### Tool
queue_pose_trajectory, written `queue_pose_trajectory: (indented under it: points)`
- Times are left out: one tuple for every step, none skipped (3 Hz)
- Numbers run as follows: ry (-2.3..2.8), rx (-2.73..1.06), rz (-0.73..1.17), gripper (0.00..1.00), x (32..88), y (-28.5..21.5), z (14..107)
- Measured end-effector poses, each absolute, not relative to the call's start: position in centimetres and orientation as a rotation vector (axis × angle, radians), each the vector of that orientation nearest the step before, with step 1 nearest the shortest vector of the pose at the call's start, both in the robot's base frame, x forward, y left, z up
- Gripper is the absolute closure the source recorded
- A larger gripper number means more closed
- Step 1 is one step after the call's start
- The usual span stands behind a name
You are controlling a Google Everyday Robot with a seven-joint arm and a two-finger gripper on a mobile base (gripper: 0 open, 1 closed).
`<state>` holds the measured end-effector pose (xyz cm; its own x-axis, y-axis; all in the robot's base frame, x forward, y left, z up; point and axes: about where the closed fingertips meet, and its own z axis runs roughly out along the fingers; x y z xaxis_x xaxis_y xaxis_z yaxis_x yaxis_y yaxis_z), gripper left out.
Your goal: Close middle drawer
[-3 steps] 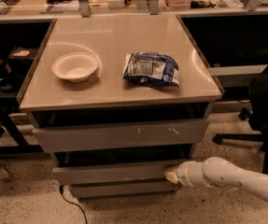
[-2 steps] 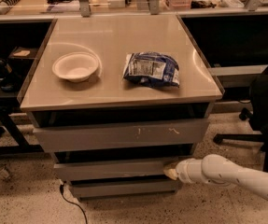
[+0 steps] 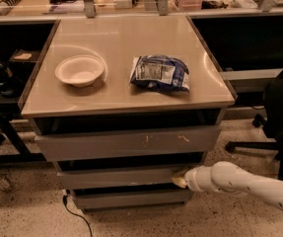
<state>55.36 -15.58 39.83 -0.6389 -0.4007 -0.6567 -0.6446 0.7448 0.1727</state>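
Observation:
The middle drawer (image 3: 121, 177) is a plain grey front in the cabinet, below the taller front with pale scratch marks (image 3: 131, 143) and above the narrower bottom front (image 3: 131, 198). It stands out only slightly from the cabinet, with a dark gap above it. My white arm comes in from the lower right, and its gripper (image 3: 179, 180) sits against the right end of the middle drawer's front. The fingers are visible at the end of the wrist.
A white bowl (image 3: 80, 70) and a blue snack bag (image 3: 159, 73) lie on the cabinet top (image 3: 121, 43). A black office chair (image 3: 279, 112) stands to the right. A black cable (image 3: 74, 214) runs over the speckled floor at the cabinet's left foot.
The middle drawer has slid further into the cabinet, and my gripper has followed it inward, staying at its right end.

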Motion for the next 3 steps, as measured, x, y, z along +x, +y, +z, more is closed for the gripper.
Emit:
queue_pose_trajectory:
  points:
    - [2.410,-0.736,0.514,1.00,52.2,-17.4,40.9]
    - [2.514,-0.547,0.442,1.00,47.3,-21.3,44.5]
    - [2.531,-0.582,0.417,0.82,44.9,-21.0,46.2]
